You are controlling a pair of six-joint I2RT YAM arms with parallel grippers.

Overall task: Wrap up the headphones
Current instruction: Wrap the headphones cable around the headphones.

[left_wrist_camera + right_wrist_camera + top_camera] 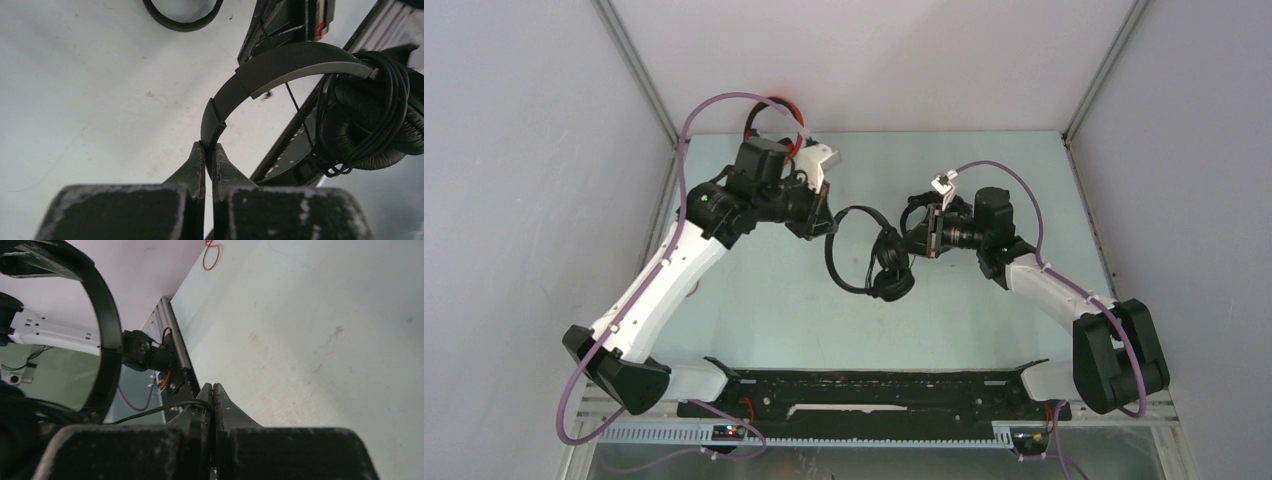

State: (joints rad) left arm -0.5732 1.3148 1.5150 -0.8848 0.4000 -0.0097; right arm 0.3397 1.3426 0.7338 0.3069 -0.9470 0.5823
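Left end effector [209,150] clamped the headband [280,62] of the black headphones [350,145]; right end effector [213,390] pinched their thin cable [145,414] above the worktop [325,340].

Table [764,320]: you see a pale top, scuffed and faintly stained.
Walls [514,200]: plain grey-white panels close you in on three sides.
Corner posts [634,60]: thin metal strips slanting to the back corners.
Base plate [874,385]: black, along your near edge.
Cable duct [854,437]: slotted pale strip just beside that plate.
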